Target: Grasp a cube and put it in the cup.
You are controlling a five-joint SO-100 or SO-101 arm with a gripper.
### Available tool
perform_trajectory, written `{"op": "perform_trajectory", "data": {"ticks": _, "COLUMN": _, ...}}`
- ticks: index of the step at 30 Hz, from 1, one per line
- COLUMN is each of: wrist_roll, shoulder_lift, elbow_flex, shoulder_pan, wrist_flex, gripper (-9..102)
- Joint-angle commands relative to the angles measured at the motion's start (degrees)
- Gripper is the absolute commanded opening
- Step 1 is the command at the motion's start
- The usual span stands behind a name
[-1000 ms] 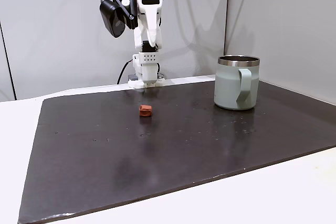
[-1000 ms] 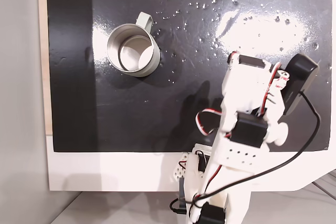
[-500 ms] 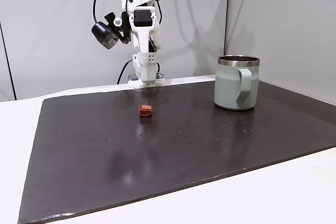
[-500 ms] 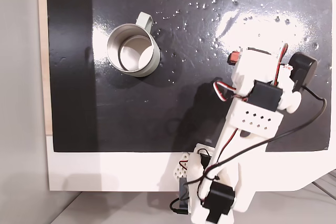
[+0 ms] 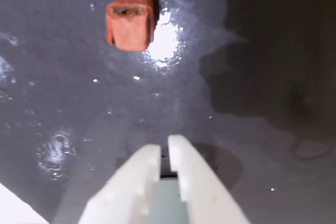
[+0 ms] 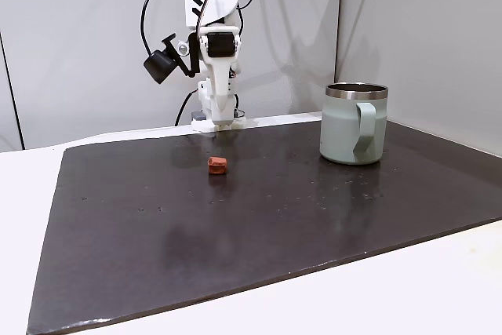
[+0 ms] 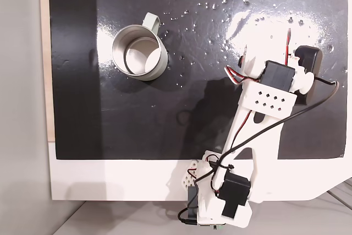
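From the wrist view, the pincer (image 5: 164, 153) hangs over the dark surface (image 5: 252, 77) with its white fingertips nearly together, only a thin slit between them, holding nothing; the cube (image 5: 130, 21) lies ahead and a little left of its line. To take it well, I'd say the jaws must spread first, swing slightly left, then come down so the block sits between them. In the fixed view from the front, the arm is folded high near its base, the cube (image 6: 217, 165) rests on the surface (image 6: 259, 225) in front of it, and the cup (image 6: 354, 124) stands well apart to the right, handle forward; height above the block reads here. In the fixed view from above, the cup (image 7: 139, 52) shows an open mouth, seemingly empty, though glare makes that hard to be sure of.
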Motion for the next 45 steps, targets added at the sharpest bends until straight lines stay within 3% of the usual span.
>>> {"op": "perform_trajectory", "data": {"ticks": 1, "wrist_roll": -1.2, "shoulder_lift": 0.3, "elbow_flex": -3.5, "shoulder_pan": -1.1, "wrist_flex": 0.8, "gripper": 0}}
{"op": "perform_trajectory", "data": {"ticks": 6, "wrist_roll": -1.4, "shoulder_lift": -0.3, "elbow_flex": -3.4, "shoulder_pan": -0.1, "wrist_flex": 0.7, "gripper": 3}}
{"op": "perform_trajectory", "data": {"ticks": 15, "wrist_roll": -1.2, "shoulder_lift": -2.2, "elbow_flex": -3.7, "shoulder_pan": 0.1, "wrist_flex": 2.0, "gripper": 24}}
{"op": "perform_trajectory", "data": {"ticks": 45, "wrist_roll": -3.5, "shoulder_lift": -18.3, "elbow_flex": -12.5, "shoulder_pan": 3.8, "wrist_flex": 0.1, "gripper": 23}}
